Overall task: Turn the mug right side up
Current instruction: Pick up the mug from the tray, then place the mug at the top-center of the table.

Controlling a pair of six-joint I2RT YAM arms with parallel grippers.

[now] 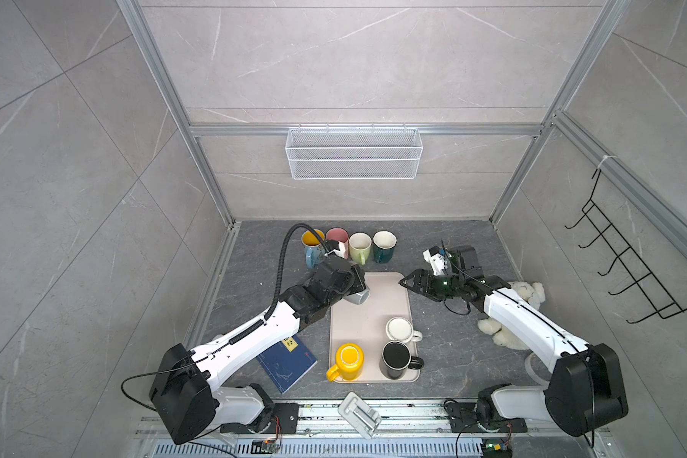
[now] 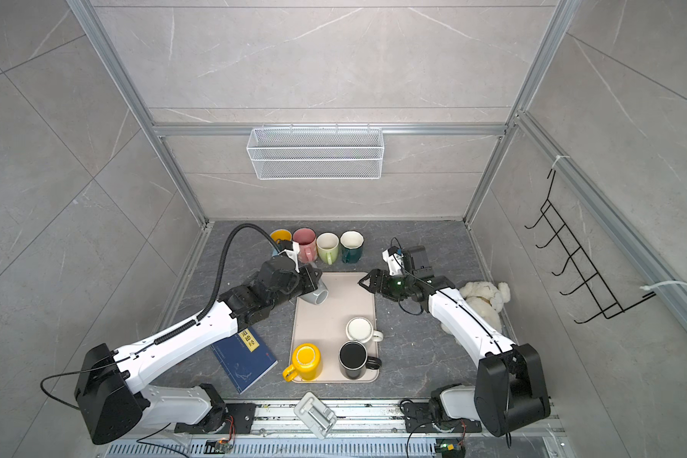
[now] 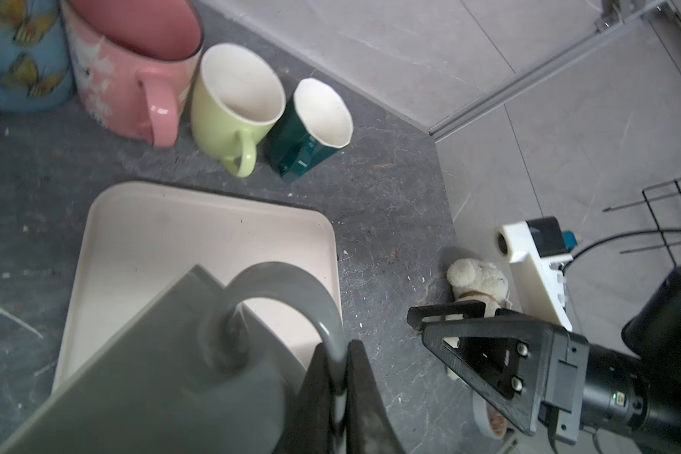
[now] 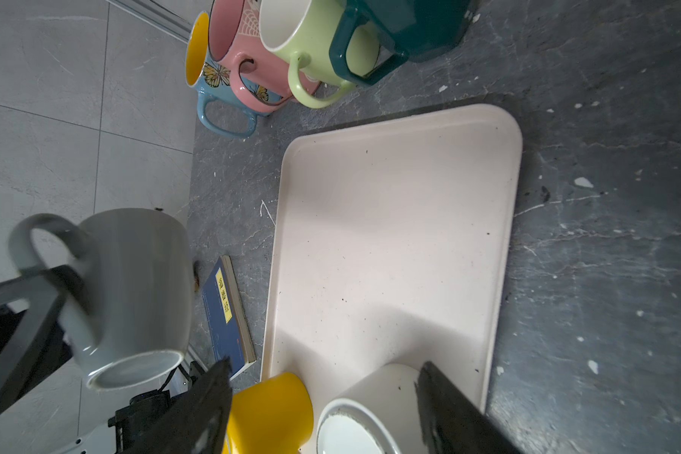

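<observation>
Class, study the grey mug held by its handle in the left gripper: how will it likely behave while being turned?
The grey mug looks glazed and rigid, so it probably keeps its shape but could slip. Pinched only at its thin handle by the left gripper, its body may swing or pivot.

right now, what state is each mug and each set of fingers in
grey ceramic mug: in the air, tipped sideways
left fingers: shut on the grey mug's handle
right fingers: open, empty
yellow ceramic mug: upside down on the beige tray
white ceramic mug: upside down on tray
black ceramic mug: looks upside down
blue butterfly mug: upright
pink mug: upright
light green mug: upright
dark teal mug: upright
</observation>
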